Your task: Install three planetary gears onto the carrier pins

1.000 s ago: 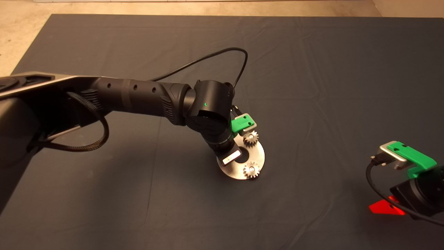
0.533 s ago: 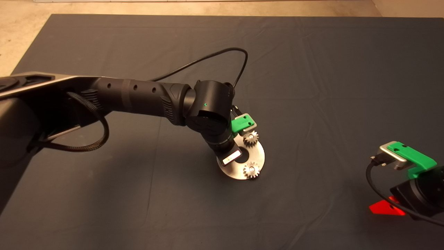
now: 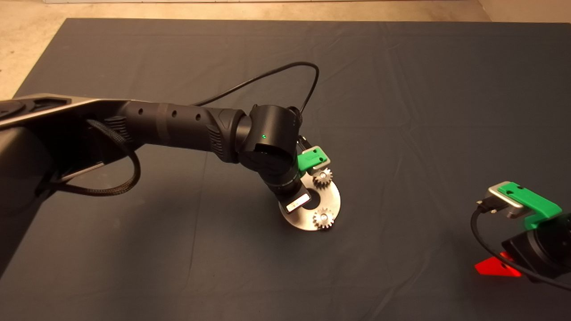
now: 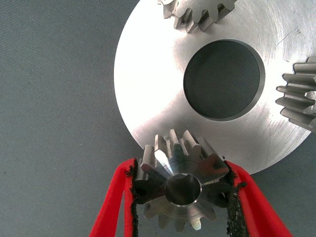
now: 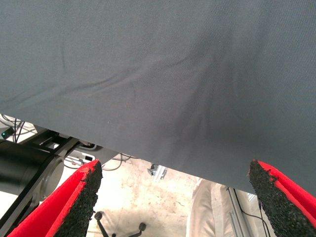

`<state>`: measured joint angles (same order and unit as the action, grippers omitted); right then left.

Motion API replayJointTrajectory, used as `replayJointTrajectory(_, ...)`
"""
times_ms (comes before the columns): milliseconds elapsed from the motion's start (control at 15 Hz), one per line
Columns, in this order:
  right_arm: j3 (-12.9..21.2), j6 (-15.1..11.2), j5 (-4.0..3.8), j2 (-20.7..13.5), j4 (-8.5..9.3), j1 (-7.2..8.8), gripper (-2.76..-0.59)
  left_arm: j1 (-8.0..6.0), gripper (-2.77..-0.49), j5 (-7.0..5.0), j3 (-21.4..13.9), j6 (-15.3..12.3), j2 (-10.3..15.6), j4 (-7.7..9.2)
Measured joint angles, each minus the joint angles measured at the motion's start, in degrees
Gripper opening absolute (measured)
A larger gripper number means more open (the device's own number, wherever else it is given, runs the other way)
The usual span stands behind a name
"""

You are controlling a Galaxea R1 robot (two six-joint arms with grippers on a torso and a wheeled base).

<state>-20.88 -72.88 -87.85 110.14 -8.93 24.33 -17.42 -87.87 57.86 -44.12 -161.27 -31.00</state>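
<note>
The shiny carrier disc lies mid-mat, with one planetary gear at its far side and another at its near side, each on a pin. In the left wrist view my left gripper is shut on a third gear, held over the rim of the disc; the pin under it is hidden. The other two gears show at the edges of that view. In the head view the left wrist covers the disc's left side. My right gripper is open and parked at the mat's lower right.
A black cable loops from the left wrist over the mat. The dark mat spreads wide around the disc. Past the mat's edge the right wrist view shows the floor and equipment.
The left arm has barely shifted; the gear stays in its grip over the disc's rim. The right arm has not moved.
</note>
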Motion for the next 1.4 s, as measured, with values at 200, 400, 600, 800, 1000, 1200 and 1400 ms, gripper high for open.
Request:
replayJointTrajectory(200,0.0,0.0,0.02,-0.02,0.01,0.02,-1.16,0.41,-2.44,-0.13,-0.11,0.05,0.07,-0.82)
replayJointTrajectory(400,0.0,0.0,0.04,-0.02,0.01,0.09,-1.16,1.63,-2.44,-0.16,-0.12,0.07,0.14,-1.55)
replayJointTrajectory(600,0.0,0.0,0.02,-0.02,0.01,0.13,-1.16,1.88,-2.45,-0.24,-0.85,0.05,0.2,-1.55)
replayJointTrajectory(800,0.0,0.0,0.02,-0.02,0.03,0.13,-1.16,2.02,-2.44,0.2,-1.13,0.1,0.44,-1.55)
replayJointTrajectory(1000,0.0,0.0,0.04,-0.02,0.03,0.13,-1.16,2.02,-2.44,0.35,-1.32,0.18,0.62,-1.55)
replayJointTrajectory(1200,0.0,0.0,0.02,-0.02,0.03,0.13,-1.16,2.02,-2.44,0.72,-1.74,0.22,1.08,-1.6)
replayJointTrajectory(1400,0.0,0.0,0.02,-0.02,0.03,0.13,-1.16,2.02,-2.41,0.9,-1.88,0.24,1.38,-1.57)
